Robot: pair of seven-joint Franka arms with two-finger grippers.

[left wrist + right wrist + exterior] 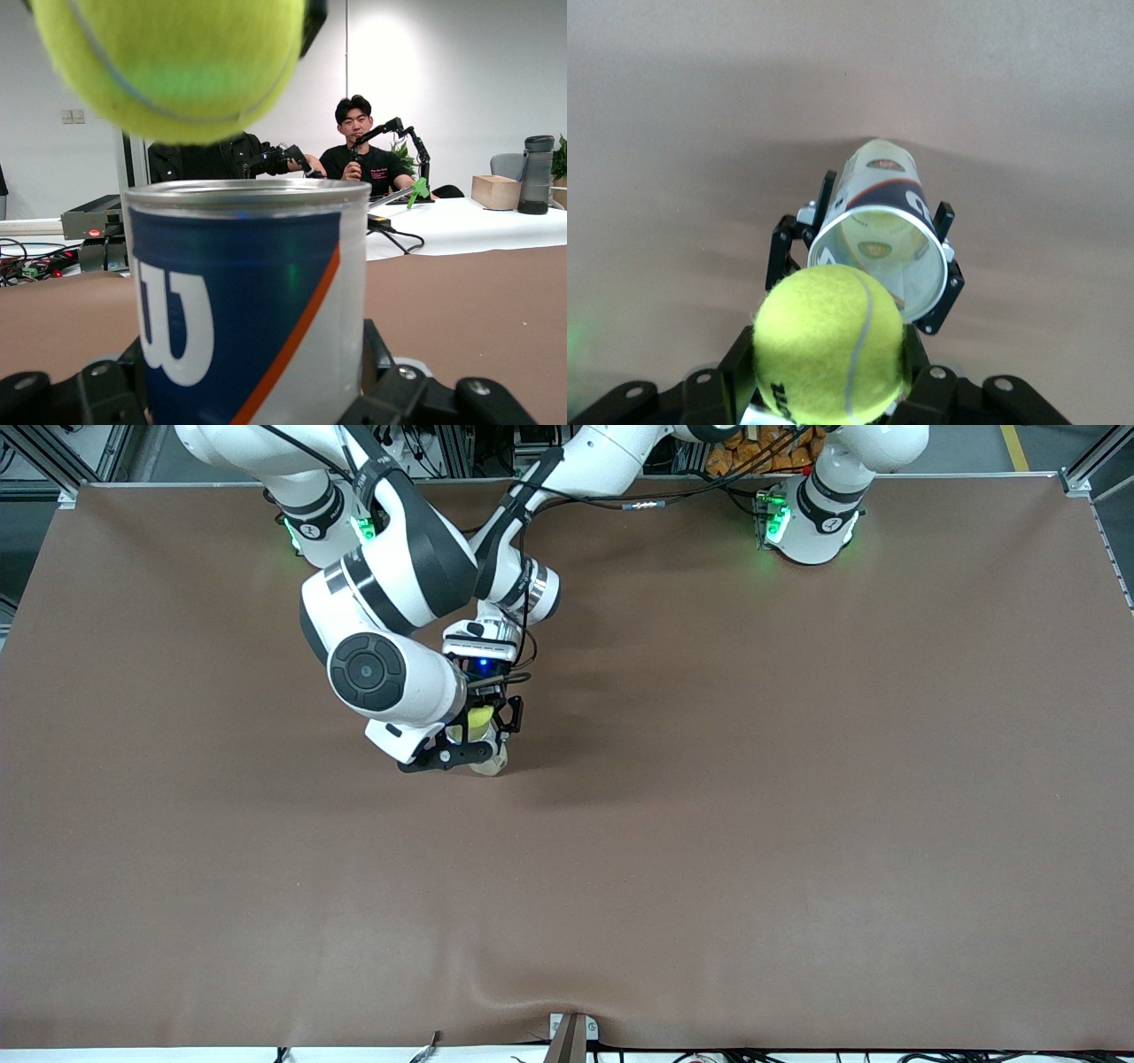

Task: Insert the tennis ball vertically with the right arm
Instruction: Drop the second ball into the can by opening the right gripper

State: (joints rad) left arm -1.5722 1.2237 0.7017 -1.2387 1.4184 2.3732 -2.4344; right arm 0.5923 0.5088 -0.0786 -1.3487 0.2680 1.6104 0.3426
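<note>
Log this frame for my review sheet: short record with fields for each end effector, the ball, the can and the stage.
right end effector: shut on the tennis ball, over the can's open mouth
left end effector: clamped around the can, holding it upright on the table
tennis ball: above the rim, not yet inside
can: blue and white, open top, looks empty
table: brown mat
stage: ball lined up, insertion not yet done

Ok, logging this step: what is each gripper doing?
Left gripper: shut on the can.
Right gripper: shut on the tennis ball, over the can.
</note>
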